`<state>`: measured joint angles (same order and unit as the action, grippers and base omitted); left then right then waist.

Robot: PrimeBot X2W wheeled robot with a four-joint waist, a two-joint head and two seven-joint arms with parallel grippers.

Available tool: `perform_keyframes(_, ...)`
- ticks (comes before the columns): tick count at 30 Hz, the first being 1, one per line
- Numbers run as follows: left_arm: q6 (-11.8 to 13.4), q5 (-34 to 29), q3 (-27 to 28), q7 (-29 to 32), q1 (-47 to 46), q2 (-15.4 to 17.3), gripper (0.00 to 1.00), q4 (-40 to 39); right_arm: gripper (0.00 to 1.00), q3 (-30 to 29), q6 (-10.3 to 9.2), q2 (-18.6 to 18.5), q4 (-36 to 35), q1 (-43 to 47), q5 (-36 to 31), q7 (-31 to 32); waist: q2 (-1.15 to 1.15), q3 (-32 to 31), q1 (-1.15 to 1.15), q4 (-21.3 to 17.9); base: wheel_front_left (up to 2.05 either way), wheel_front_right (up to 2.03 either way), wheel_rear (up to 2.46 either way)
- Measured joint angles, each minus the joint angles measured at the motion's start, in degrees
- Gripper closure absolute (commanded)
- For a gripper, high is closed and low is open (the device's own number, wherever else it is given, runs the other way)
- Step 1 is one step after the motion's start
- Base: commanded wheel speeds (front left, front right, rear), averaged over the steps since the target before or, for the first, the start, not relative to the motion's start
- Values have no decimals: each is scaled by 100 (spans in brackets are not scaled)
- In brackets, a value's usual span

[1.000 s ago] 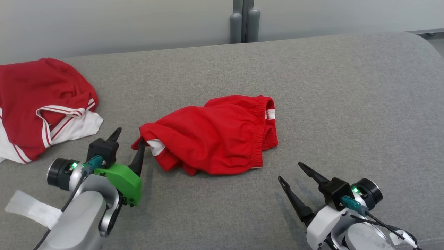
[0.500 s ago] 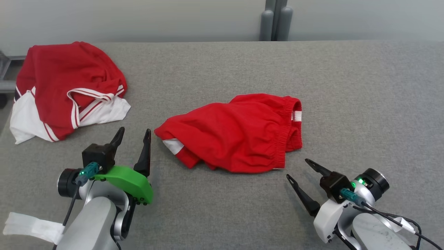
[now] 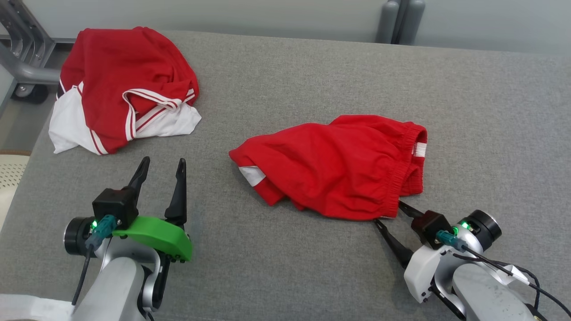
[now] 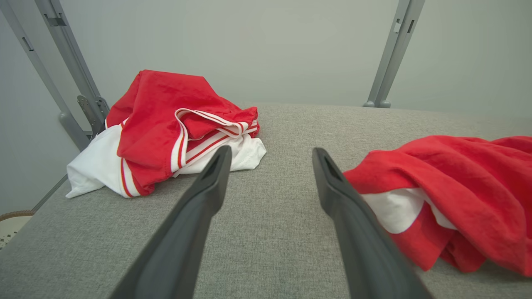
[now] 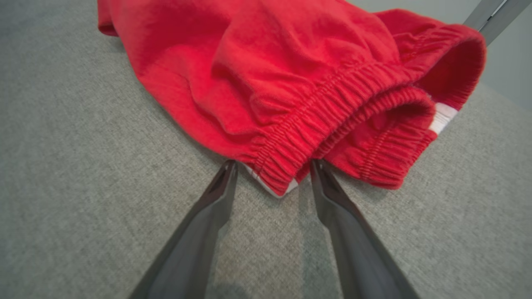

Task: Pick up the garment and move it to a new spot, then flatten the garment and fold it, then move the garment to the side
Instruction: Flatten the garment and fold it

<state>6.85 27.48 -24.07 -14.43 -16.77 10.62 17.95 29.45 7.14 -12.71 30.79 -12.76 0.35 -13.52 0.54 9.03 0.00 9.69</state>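
The garment, a pair of red shorts with an elastic waistband, lies crumpled in the middle of the grey padded table. My right gripper is open at the near right corner of the waistband. In the right wrist view, the gathered hem of the garment sits between the tips of the right gripper. My left gripper stands open and holds nothing, a short way left of the shorts' leg end. The left wrist view shows the left gripper with the garment to its right.
A second red and white garment lies bunched at the table's back left corner, also seen as the second garment. A grey metal frame stands beyond that corner. Grey posts rise behind the table.
The head camera has turned, shifting the whole picture right. My right gripper moved forward to the waistband corner, its fingers a little closer together. My left gripper drew back from the leg end.
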Motion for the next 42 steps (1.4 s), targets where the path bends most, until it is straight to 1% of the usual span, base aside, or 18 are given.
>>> perform_keyframes(2, 7, -62, 56, 0, 66, -4, 0, -49, 16, 49, 0, 9, 74, -57, 10, 0, 0, 30, 0, 23, 0, 0, 0)
perform_keyframes(3, 7, -80, 86, 0, 104, -12, 0, -83, 16, 68, 0, 9, 114, -82, 11, 1, 0, 41, 0, 27, 0, 0, 0)
perform_keyframes(5, 7, -107, 166, 0, 191, -34, 0, -193, 29, 118, 0, 8, 154, -114, 20, 0, 0, 63, 0, 23, 0, 0, 0)
perform_keyframes(6, 7, -115, 183, 0, 214, -42, 0, -223, 49, 135, 1, 10, 189, -131, 22, 0, 0, 75, 0, 16, 0, 0, 0)
perform_keyframes(10, 7, -168, 221, 0, 298, -87, 0, -361, 65, 144, 1, 3, 320, -238, 26, -1, 0, 103, 0, -5, 0, 0, 0)
perform_keyframes(11, 7, -205, 241, 0, 309, -89, 0, -377, 67, 145, 1, 4, 341, -258, 35, -3, 0, 109, 0, -11, 0, 0, 0)
perform_keyframes(12, 7, -244, 271, 0, 327, -90, 0, -399, 67, 147, 1, 3, 363, -284, 53, -4, 0, 116, 0, -17, 0, 0, 0)
perform_keyframes(14, 7, -309, 337, 0, 383, -92, 0, -438, 80, 147, 1, -1, 391, -349, 70, -5, 0, 130, 0, -31, 0, 0, 0)
perform_keyframes(16, 7, -325, 376, 0, 444, -93, 0, -490, 100, 148, 1, 9, 389, -421, 100, -7, 0, 143, 0, -47, 0, 0, 0)
perform_keyframes(18, 7, -326, 409, 0, 493, -119, 0, -547, 100, 110, 1, 31, 352, -487, 229, -12, 0, 154, 0, -66, 0, 0, 0)
perform_keyframes(20, 7, -309, 408, 0, 535, -171, 0, -555, 100, -89, 1, 108, 269, -513, 477, -25, 0, 160, 0, -89, 0, 0, 0)
perform_keyframes(24, 7, -303, 417, 0, 683, -234, 0, -567, 100, -592, 1, 510, -121, -566, 1440, -65, 0, 157, 0, -165, 0, 0, 0)
perform_keyframes(25, 8, -294, 386, 0, 744, -240, 0, -583, 100, -766, 1, 605, -324, -584, 1790, -67, 0, 145, 0, -219, 0, 0, 0)
perform_keyframes(30, -43, -294, 67, 15, 765, -296, 0, -613, 100, -1121, 0, 385, -631, -703, 2093, -81, 0, 85, 0, -360, 0, 0, 0)
perform_keyframes(34, -260, -87, -208, 185, 809, -491, 0, -589, 100, -1355, 0, 191, -728, -709, 2202, -82, 0, 24, 0, -458, 0, 0, 0)
perform_keyframes(37, -509, 101, -461, 412, 877, -614, 0, -467, 100, -1400, 0, 107, -728, -696, 2308, -82, 0, -10, 0, -518, 0, 0, 0)
perform_keyframes(40, -719, 119, -810, 690, 877, -653, 0, -238, 100, -1411, 0, 101, -732, -661, 2437, -82, 0, -19, 0, -557, 0, 0, 0)
perform_keyframes(42, -803, 124, -965, 811, 869, -679, 0, -64, 100, -1393, 0, 67, -733, -656, 2438, -82, 0, -12, 0, -569, 0, 0, 0)
